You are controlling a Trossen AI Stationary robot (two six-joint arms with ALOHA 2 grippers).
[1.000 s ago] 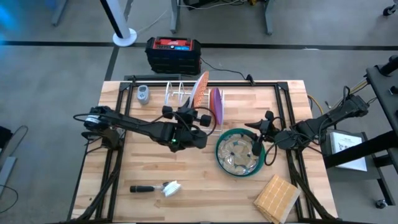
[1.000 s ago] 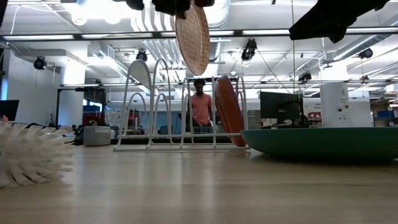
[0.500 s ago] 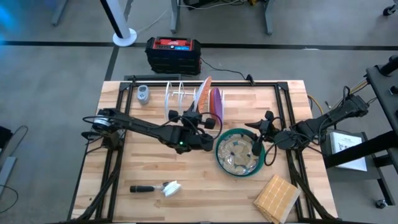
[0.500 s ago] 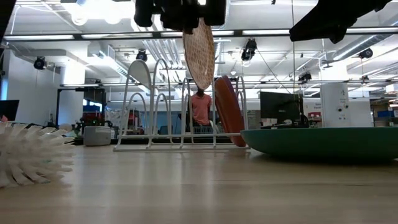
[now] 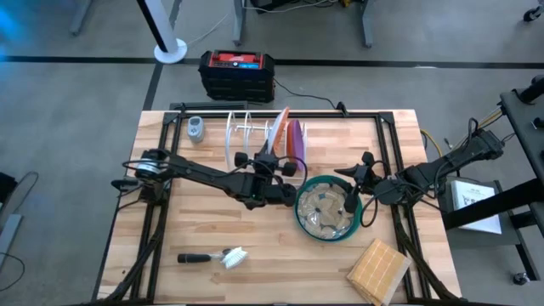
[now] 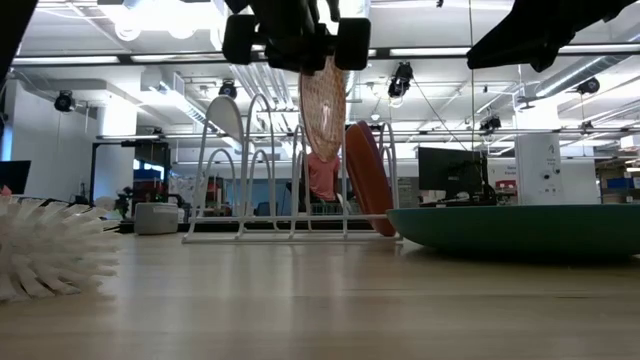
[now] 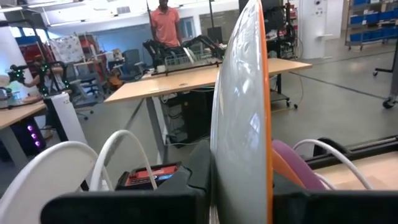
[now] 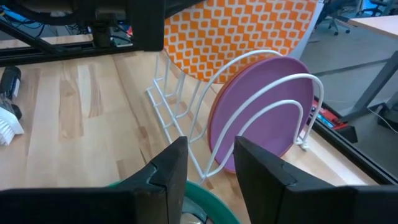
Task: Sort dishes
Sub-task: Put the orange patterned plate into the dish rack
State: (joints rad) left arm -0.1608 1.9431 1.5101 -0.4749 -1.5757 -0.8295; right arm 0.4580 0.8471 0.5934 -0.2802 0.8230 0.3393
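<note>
Holding the orange plate (image 6: 322, 108) on edge so it slots into the white wire rack (image 5: 246, 132), the left gripper (image 5: 270, 170) pinches it tight; right gripper (image 5: 350, 201) waits part-open, empty.

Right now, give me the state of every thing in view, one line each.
Orange plate: upright, held over the rack, not yet seated.
Purple plate: standing in the rack.
Teal plate: flat on the table.
Speckled plate: lying in the teal plate.
Rack: upright.
Brush: lying on the table.
Block: flat, at the table's corner.
Left gripper: shut on the orange plate.
Right gripper: open, empty.
</note>
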